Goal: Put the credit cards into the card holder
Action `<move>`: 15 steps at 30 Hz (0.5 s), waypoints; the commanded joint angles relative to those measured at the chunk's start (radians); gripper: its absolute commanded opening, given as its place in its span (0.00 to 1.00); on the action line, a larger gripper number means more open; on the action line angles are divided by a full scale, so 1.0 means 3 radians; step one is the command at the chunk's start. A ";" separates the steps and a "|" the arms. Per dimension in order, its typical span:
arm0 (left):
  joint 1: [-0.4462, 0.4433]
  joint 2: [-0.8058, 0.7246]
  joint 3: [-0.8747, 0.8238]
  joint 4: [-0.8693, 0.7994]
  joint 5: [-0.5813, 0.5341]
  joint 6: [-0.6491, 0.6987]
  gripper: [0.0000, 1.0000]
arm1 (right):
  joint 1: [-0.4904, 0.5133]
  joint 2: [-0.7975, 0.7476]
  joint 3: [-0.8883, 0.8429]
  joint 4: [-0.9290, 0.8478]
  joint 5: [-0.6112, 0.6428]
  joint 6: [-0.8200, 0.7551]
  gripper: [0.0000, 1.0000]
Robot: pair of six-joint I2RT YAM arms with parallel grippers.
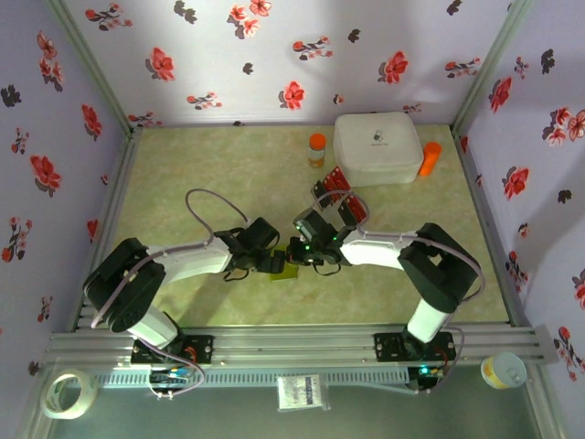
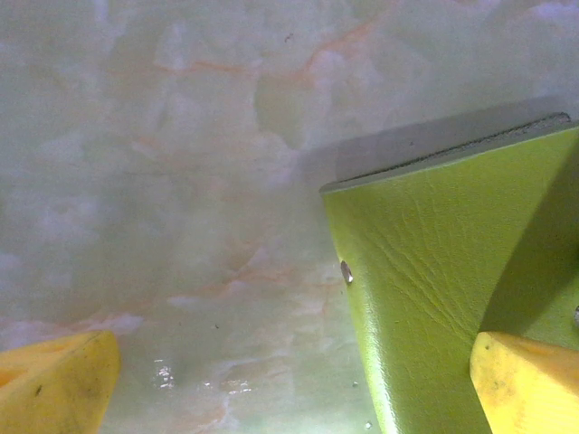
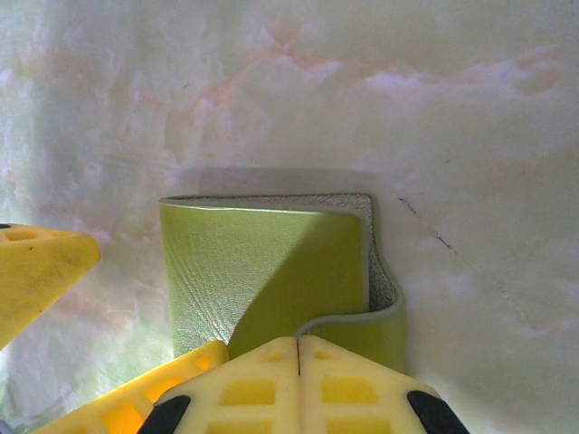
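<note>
The olive-green card holder (image 1: pixel 285 272) lies folded on the table between both grippers. My right gripper (image 3: pixel 298 348) is shut, its tips pinched at the holder's (image 3: pixel 244 262) edge, where the cover curls up toward them. Around the holder's (image 2: pixel 434 271) left edge, my left gripper (image 2: pixel 289 384) stands wide open. One of its yellow fingers (image 2: pixel 525 384) sits over the holder and the other (image 2: pixel 54 384) over bare table. The credit cards (image 1: pixel 336 186), red and black, lie in a loose group behind the right gripper (image 1: pixel 300 254), apart from the holder.
A large white rounded box (image 1: pixel 377 146) stands at the back right, flanked by two orange-capped bottles (image 1: pixel 316 149) (image 1: pixel 430 158). Floral walls close in the table on three sides. A tape roll (image 1: pixel 69 393) lies outside the near rail.
</note>
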 commanded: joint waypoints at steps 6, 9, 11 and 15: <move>-0.0011 0.0071 -0.0052 -0.0231 -0.0138 0.0017 1.00 | 0.0146 -0.0005 -0.0248 -0.0157 -0.0021 -0.0045 0.00; -0.0011 0.0067 -0.0053 -0.0235 -0.0141 0.0012 1.00 | 0.0164 -0.0031 -0.0283 -0.0095 -0.0026 -0.0069 0.00; -0.0011 0.0067 -0.0053 -0.0234 -0.0141 -0.0001 1.00 | 0.0174 -0.0031 -0.0291 -0.0088 -0.0021 -0.0093 0.00; -0.0006 0.0022 -0.0040 -0.0205 -0.0139 -0.0039 1.00 | 0.0177 -0.0001 -0.0299 -0.0110 0.0000 -0.0110 0.00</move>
